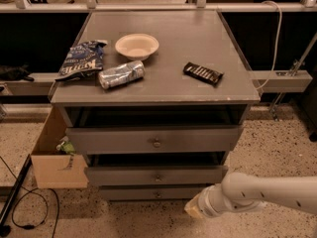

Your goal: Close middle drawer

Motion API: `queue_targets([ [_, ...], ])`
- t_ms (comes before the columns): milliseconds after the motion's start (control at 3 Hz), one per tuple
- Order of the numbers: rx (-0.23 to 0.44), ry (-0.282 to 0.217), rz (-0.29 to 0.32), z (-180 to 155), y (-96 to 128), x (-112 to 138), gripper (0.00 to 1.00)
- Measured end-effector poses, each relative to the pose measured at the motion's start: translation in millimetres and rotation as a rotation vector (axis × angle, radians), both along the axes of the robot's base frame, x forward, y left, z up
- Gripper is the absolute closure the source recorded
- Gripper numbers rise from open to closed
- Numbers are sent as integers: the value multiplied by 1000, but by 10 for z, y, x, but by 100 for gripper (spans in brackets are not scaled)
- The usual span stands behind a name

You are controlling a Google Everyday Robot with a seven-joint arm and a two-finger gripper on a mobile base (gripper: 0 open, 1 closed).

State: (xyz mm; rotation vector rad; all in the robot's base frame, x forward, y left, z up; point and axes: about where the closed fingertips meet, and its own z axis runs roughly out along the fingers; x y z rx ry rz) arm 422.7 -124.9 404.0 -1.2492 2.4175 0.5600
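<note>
The grey cabinet [163, 90] has three drawers. The middle drawer [124, 175], with a medium flat front and a small round knob [158, 178], is pulled out a little, leaving a dark gap above it. The top drawer [109, 140], with the tallest front and a larger knob, is pulled out further. The slim bottom drawer [129, 194] sits below. My gripper [194, 209], at the end of the white arm coming in from the right, is low in front of the cabinet, just below and right of the middle drawer's front, near the floor.
On the cabinet top lie a chip bag [81, 59], a crushed can [121, 75], a beige bowl [137, 46] and a dark snack bar [203, 73]. A cardboard box [52, 157] stands at the cabinet's left. Cables [25, 202] lie on the speckled floor.
</note>
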Motion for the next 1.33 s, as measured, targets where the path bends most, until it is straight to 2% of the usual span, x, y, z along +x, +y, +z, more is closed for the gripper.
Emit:
queue_targets([
  [667,-38,9,-16,-216,-4,728,100],
  [1000,-39,2,-18,-208,-4,781,81],
  [1333,-39,2,-18,-209,-3,781,50],
])
